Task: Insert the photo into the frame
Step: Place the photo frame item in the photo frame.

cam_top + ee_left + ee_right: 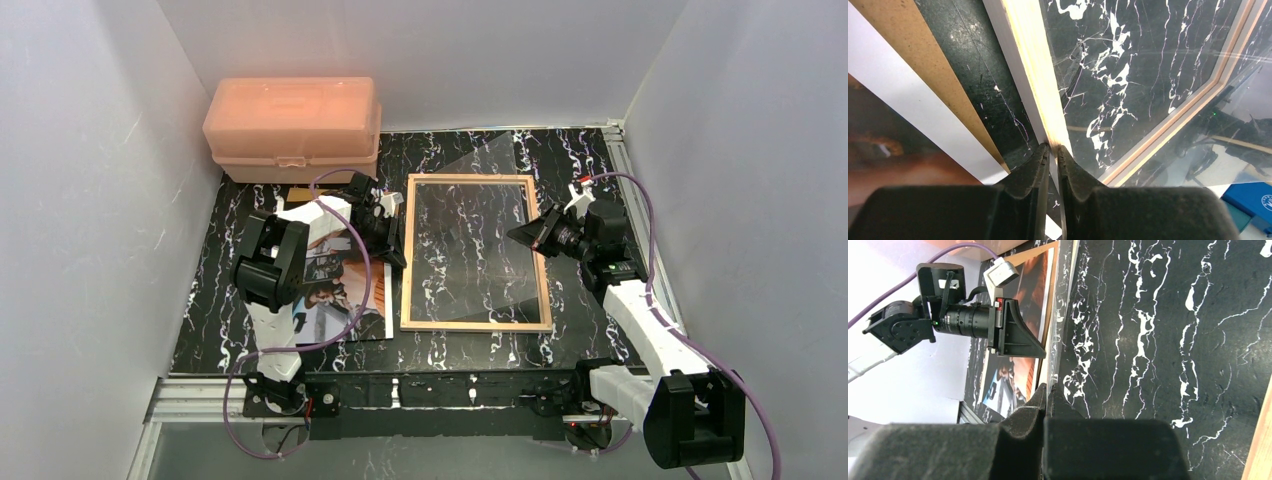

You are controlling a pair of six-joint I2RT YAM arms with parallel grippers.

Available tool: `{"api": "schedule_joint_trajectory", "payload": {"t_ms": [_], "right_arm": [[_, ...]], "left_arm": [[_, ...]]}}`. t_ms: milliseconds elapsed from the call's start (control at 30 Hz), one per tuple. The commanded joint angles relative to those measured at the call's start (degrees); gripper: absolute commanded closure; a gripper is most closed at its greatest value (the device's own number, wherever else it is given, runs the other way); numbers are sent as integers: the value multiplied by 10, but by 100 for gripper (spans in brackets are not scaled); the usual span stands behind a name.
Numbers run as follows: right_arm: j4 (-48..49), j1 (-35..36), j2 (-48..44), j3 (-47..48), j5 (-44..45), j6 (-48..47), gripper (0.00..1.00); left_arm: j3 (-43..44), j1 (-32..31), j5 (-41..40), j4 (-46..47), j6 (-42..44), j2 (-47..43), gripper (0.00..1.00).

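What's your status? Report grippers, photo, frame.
Left gripper pinching the frame's left rail; right gripper shut at its right side. Not yet in: the photo, flat left of the frame. Left arm hangs over it.

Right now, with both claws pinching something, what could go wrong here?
1. The right gripper seems to hold the clear pane by one thin edge, tilted above the frame. It could slip out and fall.
2. The left gripper pinches only the frame's narrow left rail, so the frame might slide or twist.
3. The photo lies partly under the left arm, so a careless move could drag it.
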Motion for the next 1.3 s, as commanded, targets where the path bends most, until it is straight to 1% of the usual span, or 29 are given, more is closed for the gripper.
{"api": "schedule_joint_trajectory", "payload": {"t_ms": [0, 100, 167, 533, 733, 1000, 1267], "right_arm": [[54, 12, -5, -9, -20, 25, 99], [65, 17, -6, -14, -18, 37, 99], [67, 23, -6, -15, -14, 39, 99], [99, 45, -18, -25, 6, 80, 99], [92, 54, -18, -25, 17, 82, 99], [104, 70, -25, -28, 47, 120, 99], [102, 76, -27, -25, 64, 127, 99]], "left_arm": [[-3, -3, 8, -14, 9, -26, 93], [-2, -3, 10, -15, 9, -25, 98], [0, -3, 10, -15, 10, -23, 99], [-5, -3, 17, -13, 7, -23, 100], [-7, -3, 17, -11, 6, -25, 100], [-8, -3, 19, -11, 5, -25, 100], [-8, -3, 19, -12, 7, -29, 100]]}}
